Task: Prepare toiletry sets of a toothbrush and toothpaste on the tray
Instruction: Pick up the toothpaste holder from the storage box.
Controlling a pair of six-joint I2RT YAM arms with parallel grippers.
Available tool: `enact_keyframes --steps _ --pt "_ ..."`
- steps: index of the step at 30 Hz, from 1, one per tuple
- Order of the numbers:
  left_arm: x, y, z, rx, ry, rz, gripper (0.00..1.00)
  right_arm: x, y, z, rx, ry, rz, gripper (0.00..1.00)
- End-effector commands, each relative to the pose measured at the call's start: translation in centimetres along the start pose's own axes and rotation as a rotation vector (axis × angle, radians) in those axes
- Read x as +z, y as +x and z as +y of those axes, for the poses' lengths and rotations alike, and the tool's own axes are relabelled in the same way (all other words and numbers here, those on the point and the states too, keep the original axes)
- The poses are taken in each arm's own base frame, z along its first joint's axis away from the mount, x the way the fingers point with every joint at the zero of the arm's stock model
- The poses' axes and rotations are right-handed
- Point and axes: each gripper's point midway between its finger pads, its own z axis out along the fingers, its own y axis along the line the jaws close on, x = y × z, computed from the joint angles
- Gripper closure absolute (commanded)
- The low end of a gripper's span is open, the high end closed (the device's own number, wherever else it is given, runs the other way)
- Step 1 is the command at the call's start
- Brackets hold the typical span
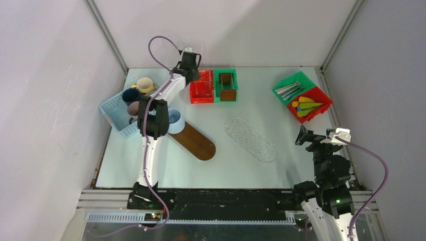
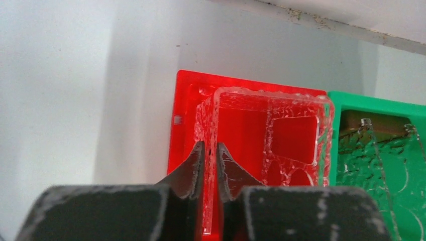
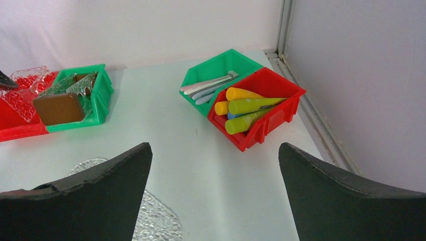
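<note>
Pale toothbrushes (image 1: 290, 89) lie in a green bin at the back right; they also show in the right wrist view (image 3: 208, 83). Yellow, lime and blue tubes (image 1: 307, 106) fill the red bin beside it, also in the right wrist view (image 3: 246, 108). A clear textured oval tray (image 1: 251, 139) lies mid-table, and its edge shows in the right wrist view (image 3: 150, 221). My left gripper (image 1: 193, 70) is at the back, shut on the wall of a clear textured square holder (image 2: 207, 118) in a red bin (image 2: 186, 100); the fingertips (image 2: 210, 146) pinch it. My right gripper (image 1: 304, 135) is open and empty (image 3: 215, 145), near the tray's right end.
A green bin (image 1: 226, 85) holding a brown square holder stands next to the left red bin (image 1: 201, 86). A wooden oval tray (image 1: 197, 142) carries a blue mug (image 1: 173, 120). A blue basket (image 1: 114, 110) with mugs sits at the left.
</note>
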Motion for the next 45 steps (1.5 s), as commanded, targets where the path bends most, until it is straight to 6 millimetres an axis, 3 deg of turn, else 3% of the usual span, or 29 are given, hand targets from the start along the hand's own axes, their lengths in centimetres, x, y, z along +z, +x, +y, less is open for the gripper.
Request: enact_keyframes --steps 1,8,17,22,25,28,35,36,39,40,45 --pt "-0.9 -3.1 -1.5 -0.038 0.054 -0.064 0.95 0.3 -0.5 0.0 -0.008 -0.001 -0.017 0.00" --pt "-4.1 -5.4 -1.9 -0.063 0.102 -0.103 1.00 0.3 -0.7 0.2 -0.009 -0.010 -0.022 0.00" --pt "-11.5 -10.7 -3.3 -0.133 0.217 -0.237 1.00 0.7 -1.1 2.7 0.016 -0.129 0.012 0.00" --pt "-14.9 -11.4 -3.8 -0.147 0.295 -0.243 1.00 0.6 -2.5 4.6 0.037 -0.219 0.039 0.00" --pt "-17.9 -12.1 -4.2 -0.150 0.363 -0.250 1.00 0.8 -3.6 5.9 0.038 -0.281 0.057 0.00" --pt "-21.0 -11.7 -4.8 -0.138 0.449 -0.227 1.00 1.2 -3.4 8.0 0.020 -0.383 0.120 0.00" --pt "-27.3 -7.9 -6.2 -0.123 0.641 -0.111 1.00 2.4 -4.1 13.3 -0.038 -0.650 0.160 0.00" --pt "-27.4 -6.6 -6.1 -0.125 0.653 -0.074 1.00 2.6 -4.9 13.9 -0.047 -0.672 0.132 0.00" --pt "-29.8 -5.2 -5.9 -0.124 0.696 -0.058 1.00 3.8 -5.5 15.8 -0.064 -0.725 0.120 0.00" --pt "-29.8 -3.9 -5.8 -0.131 0.709 -0.022 1.00 3.8 -6.6 16.7 -0.066 -0.753 0.084 0.00" --pt "-32.8 -1.5 -5.6 -0.140 0.782 0.016 1.00 4.7 -7.7 20.4 -0.128 -0.848 0.041 0.01"
